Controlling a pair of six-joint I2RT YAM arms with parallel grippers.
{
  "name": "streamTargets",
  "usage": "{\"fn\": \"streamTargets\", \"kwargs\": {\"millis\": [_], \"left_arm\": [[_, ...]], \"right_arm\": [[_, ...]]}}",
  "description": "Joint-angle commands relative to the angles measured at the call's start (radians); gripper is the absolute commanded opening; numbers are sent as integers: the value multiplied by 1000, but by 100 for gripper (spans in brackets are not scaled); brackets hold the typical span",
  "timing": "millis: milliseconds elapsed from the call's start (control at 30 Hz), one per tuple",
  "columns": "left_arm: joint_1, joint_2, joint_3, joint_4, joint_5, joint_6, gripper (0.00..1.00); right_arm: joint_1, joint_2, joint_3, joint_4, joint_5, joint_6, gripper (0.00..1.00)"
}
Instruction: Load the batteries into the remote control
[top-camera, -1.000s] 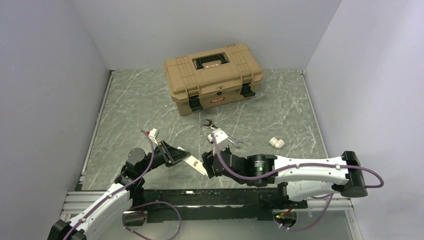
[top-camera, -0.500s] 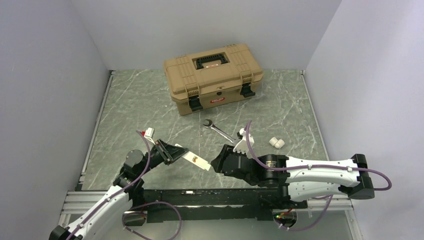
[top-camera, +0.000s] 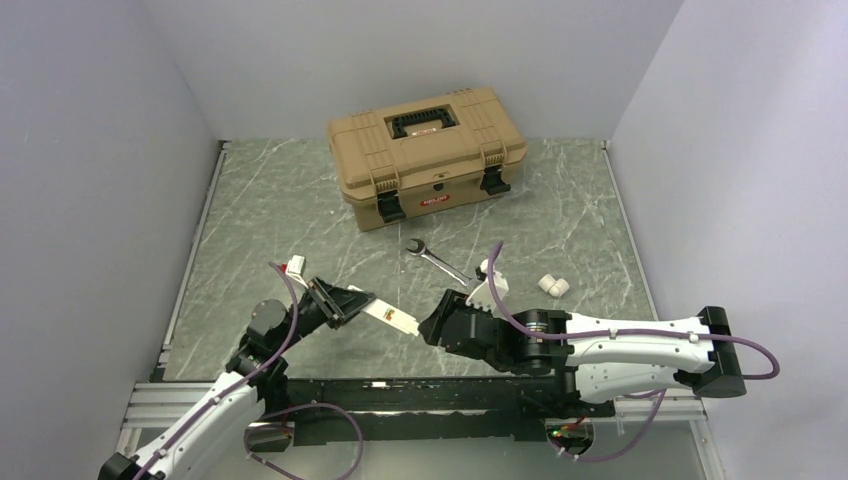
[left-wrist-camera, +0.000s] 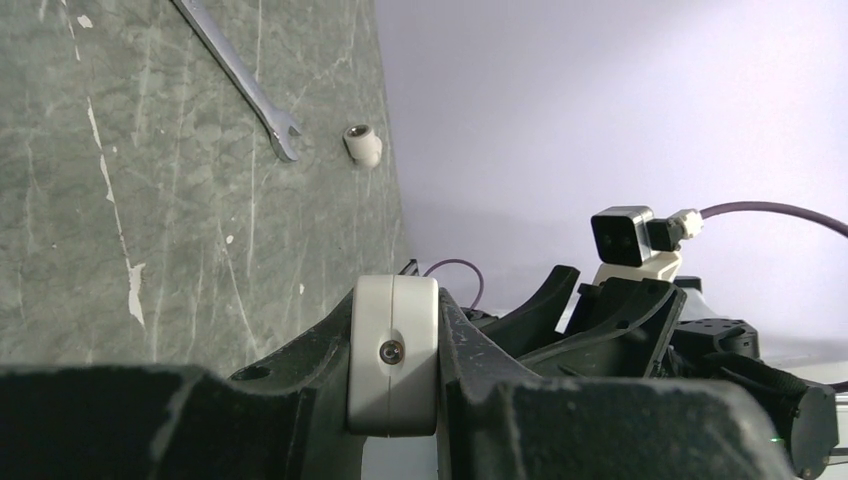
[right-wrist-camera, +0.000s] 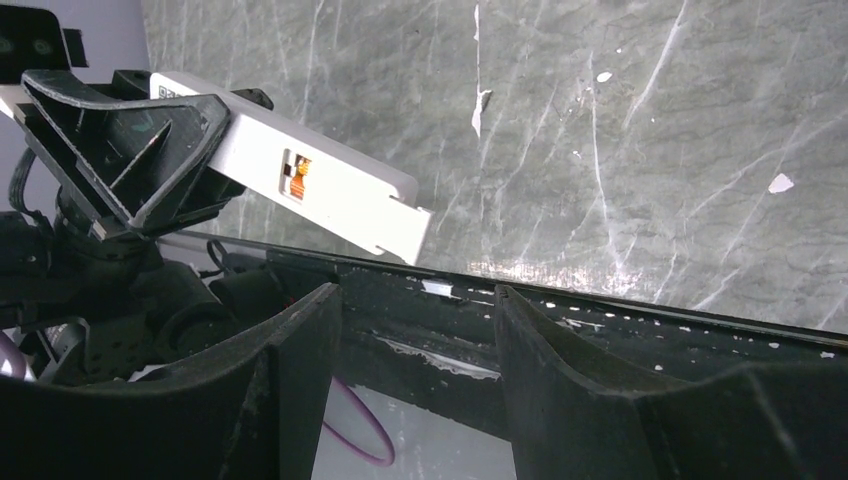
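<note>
The remote (top-camera: 390, 318) is off the desk (top-camera: 270, 220), clamped at 1 end by the left hand (top-camera: 345, 303). Its long axis runs from that hand out toward the right and slightly toward the near edge, so the free end points almost straight at the right hand (top-camera: 435, 325). The left wrist view shows the remote end-on, squeezed between the 2 fingers.

The right hand is spread wide and carries nothing. Its fingers (right-wrist-camera: 300, 370) frame the remote's free end, which sits just beyond and above them, apart from both. In that view a small orange-brown recess shows on the remote's face, and the free end steps down to a thinner tongue — whether that is a cover slid part way out I cannot tell.

A pipe fitting, 1 small white elbow as far as I can tell, lies on the desk well to the right, beyond the wrench (top-camera: 440, 262) and in front of the toolbox (top-camera: 425, 150). It lies far nearer the right arm than the left.

My judgement: the next move turns on this line-up. The right hand is the free one, so either it closes in along the remote's axis to work the free end, or it swings away for the batteries — while the left hand keeps the recess turned toward it.
</note>
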Motion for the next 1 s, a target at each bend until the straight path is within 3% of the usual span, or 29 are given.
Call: {"fn": "streamTargets", "kwargs": {"millis": [0,300,567,967], "left_arm": [[4,-24,-87,44,-29,-68,1],[4,-56,-99,16,-36,-125,1],[5,-70,-103,9,-33,-128,2],[4,-44,-107,39,-28,-129,2]], "right_arm": [[4,-19,61,-17,52,27,60],[-5,25,136,-42,66,12,59],[-66,60,131,-1,-16,-35,45],[-94,93,121,24,-73,-53,45]]}}
